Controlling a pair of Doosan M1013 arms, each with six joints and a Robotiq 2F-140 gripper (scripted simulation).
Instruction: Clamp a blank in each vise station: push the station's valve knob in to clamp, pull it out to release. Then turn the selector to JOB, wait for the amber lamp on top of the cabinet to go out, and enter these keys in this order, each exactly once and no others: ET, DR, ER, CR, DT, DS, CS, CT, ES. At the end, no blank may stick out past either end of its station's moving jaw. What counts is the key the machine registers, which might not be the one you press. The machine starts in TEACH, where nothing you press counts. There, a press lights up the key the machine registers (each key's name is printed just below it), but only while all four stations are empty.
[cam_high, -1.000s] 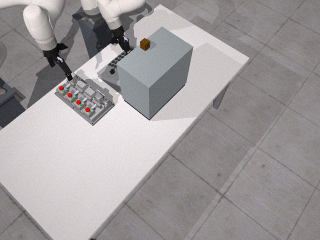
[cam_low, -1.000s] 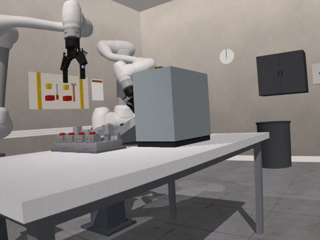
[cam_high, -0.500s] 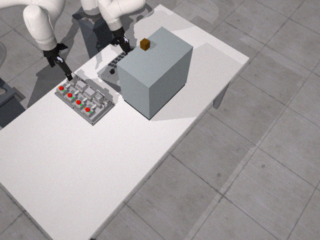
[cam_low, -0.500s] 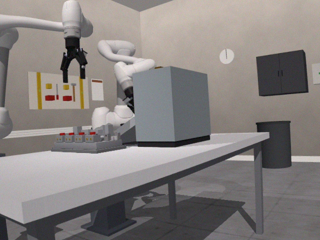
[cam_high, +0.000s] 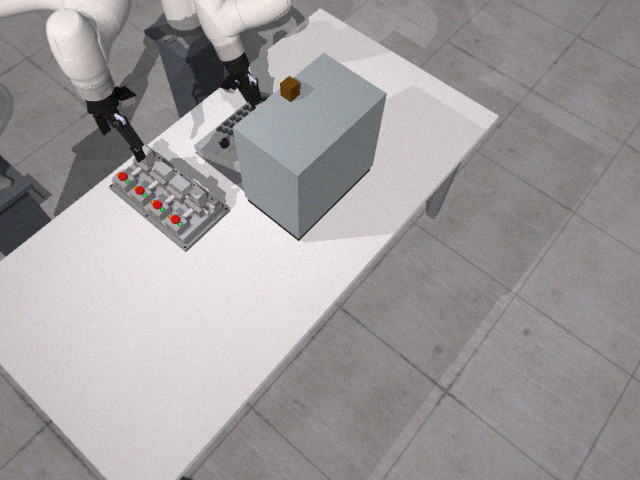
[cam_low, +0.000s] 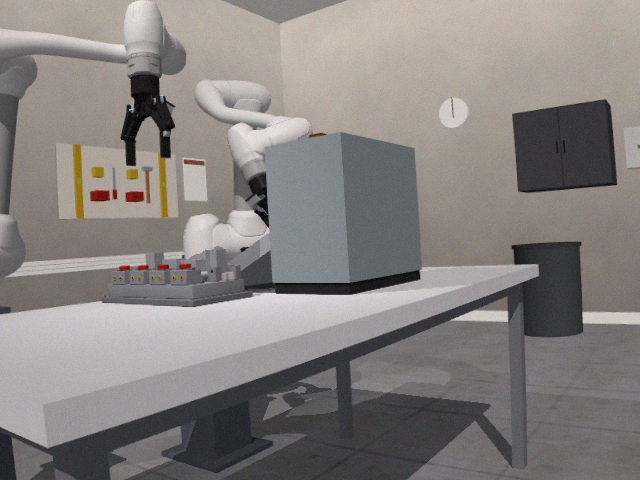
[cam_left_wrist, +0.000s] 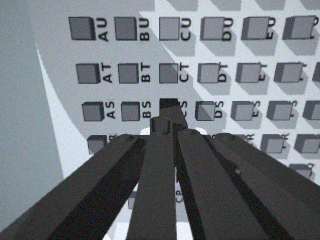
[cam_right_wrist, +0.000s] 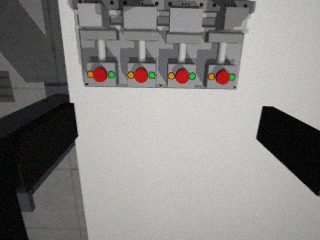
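We're seeing the grey 4-stn vise fixture (cam_high: 186, 246) (cam_low: 149, 299) (cam_right_wrist: 160, 86), red knobs up, lying flat nr the table's long edge; the blue-grey cabinet (cam_high: 310, 118) (cam_low: 310, 217) is standing upright btwn both long edges, amber lamp (cam_high: 290, 89) (cam_low: 317, 135) on top.

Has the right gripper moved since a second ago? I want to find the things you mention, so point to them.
No, not visibly. In the exterior view, the right gripper (cam_high: 138, 153) (cam_low: 148, 159) (cam_right_wrist: 168, 121) hangs with its fingertips in front of the same part of the wall tool board (cam_low: 67, 180) as before.
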